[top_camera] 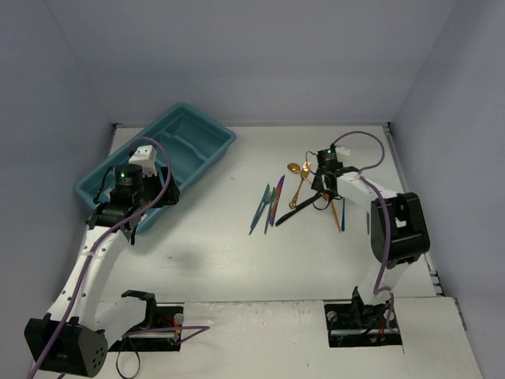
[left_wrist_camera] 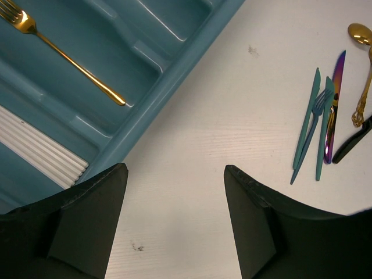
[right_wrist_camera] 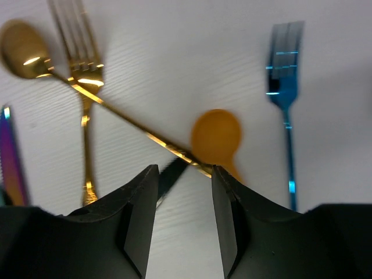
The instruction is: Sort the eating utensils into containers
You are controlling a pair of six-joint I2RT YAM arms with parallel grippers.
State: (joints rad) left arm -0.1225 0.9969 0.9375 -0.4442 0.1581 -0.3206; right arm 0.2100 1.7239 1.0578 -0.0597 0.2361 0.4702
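The teal tray (top_camera: 170, 146) lies at the back left, and a gold fork (left_wrist_camera: 64, 55) rests in one of its long compartments. My left gripper (left_wrist_camera: 175, 168) hangs open over bare table beside the tray's near rim (left_wrist_camera: 174, 75), holding nothing. More utensils lie in the middle right: a teal knife (left_wrist_camera: 306, 119), teal fork (left_wrist_camera: 318, 107) and purple knife (left_wrist_camera: 334, 104). My right gripper (right_wrist_camera: 185, 170) hovers low over a crossed pile, jaws apart. A black utensil (right_wrist_camera: 171, 174) lies by its left finger. A gold spoon's handle (right_wrist_camera: 125, 119) reaches the right fingertip.
Around the right gripper lie a gold fork (right_wrist_camera: 81, 75), an orange spoon bowl (right_wrist_camera: 216, 136) and a blue fork (right_wrist_camera: 285, 87). A row of white sticks lies in the tray's near end. Grey walls close in the table on three sides.
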